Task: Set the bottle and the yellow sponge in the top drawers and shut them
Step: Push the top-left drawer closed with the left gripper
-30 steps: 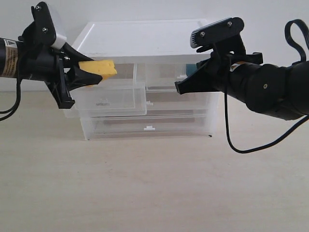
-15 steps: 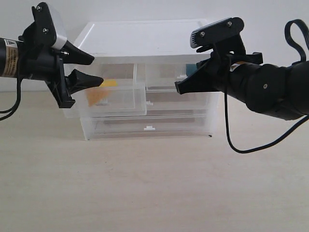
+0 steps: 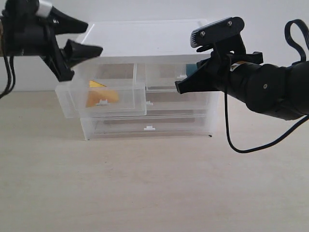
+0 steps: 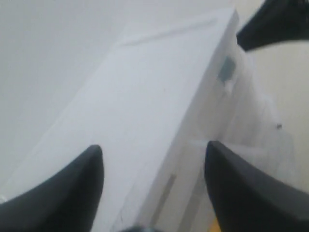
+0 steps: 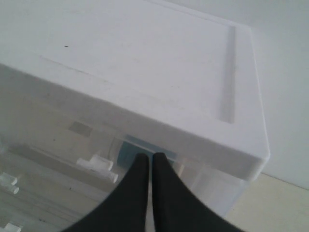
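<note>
Yellow sponge [image 3: 102, 95]: orange-yellow foam wedge, lying loose inside open left top drawer [image 3: 129, 96], visible through translucent front. Left gripper [image 3: 94, 36] above, jaws wide, empty. Best now: lower, press squarely on white tab handle [image 3: 101, 102], push straight in without skew. Bottle [image 3: 191, 70], teal label, apparently inside right top drawer [image 3: 161, 77]. Right gripper [image 3: 179, 88] in front, jaws shut, empty.
</note>
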Robot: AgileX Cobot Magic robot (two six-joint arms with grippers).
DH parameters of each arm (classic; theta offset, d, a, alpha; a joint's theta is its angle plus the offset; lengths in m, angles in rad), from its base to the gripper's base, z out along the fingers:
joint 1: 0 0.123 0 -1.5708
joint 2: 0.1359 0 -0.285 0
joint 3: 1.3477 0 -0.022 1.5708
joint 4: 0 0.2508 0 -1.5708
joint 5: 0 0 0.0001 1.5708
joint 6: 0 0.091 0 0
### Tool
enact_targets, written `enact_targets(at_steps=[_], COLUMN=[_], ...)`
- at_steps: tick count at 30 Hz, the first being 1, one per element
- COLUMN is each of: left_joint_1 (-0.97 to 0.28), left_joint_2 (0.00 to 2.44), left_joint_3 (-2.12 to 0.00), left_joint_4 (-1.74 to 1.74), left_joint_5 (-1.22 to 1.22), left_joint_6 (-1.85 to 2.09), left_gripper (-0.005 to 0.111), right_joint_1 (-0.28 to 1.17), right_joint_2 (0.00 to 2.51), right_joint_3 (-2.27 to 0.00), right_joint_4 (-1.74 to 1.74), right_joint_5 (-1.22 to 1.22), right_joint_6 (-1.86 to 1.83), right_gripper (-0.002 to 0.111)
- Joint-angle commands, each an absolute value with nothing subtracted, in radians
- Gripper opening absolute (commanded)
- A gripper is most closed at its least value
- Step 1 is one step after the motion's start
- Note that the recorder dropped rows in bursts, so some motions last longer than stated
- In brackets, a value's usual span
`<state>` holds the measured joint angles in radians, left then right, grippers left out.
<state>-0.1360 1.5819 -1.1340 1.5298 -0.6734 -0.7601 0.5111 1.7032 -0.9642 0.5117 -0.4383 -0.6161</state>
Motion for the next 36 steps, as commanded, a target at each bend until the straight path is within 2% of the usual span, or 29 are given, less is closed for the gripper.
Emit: enact_targets(at_steps=[1, 3, 4, 7, 14, 25, 29, 36], left_joint_1=[-0.134, -0.134, -0.134, -0.139, -0.166, -0.222, -0.222, -0.220], left_joint_2=[1.481, 1.471, 1.471, 1.485, 1.511, 1.640, 1.663, 1.718], left_joint_3=[-1.126, -1.103, -1.089, -1.021, -0.922, -0.916, -0.920, -0.971], left_joint_4=[1.516, 1.580, 1.625, 1.733, 1.744, 1.732, 1.602, 1.023], left_joint_5=[-0.709, -0.709, -0.728, -0.800, -0.812, -0.569, -0.391, -0.501], left_joint_6=[-1.062, -1.148, -1.153, -1.155, -1.135, -1.087, -0.970, -0.473], left_gripper=[0.031, 0.007, 0.005, 0.004, 0.004, 0.004, 0.004, 0.004], right_joint_1=[0.507, 0.507, 0.507, 0.507, 0.507, 0.507, 0.507, 0.507], right_joint_2=[1.698, 1.698, 1.698, 1.698, 1.698, 1.698, 1.698, 1.698], right_joint_3=[-0.969, -0.969, -0.969, -0.969, -0.969, -0.969, -0.969, -0.969], right_joint_4=[0.513, 0.513, 0.513, 0.513, 0.513, 0.513, 0.513, 0.513], right_joint_5=[-0.451, -0.451, -0.451, -0.449, -0.451, -0.445, -0.445, -0.435], right_joint_6=[-0.620, -0.620, -0.620, -0.620, -0.604, -0.604, -0.604, -0.604], right_gripper=[0.000, 0.000, 0.000, 0.000, 0.000, 0.000, 0.000, 0.000])
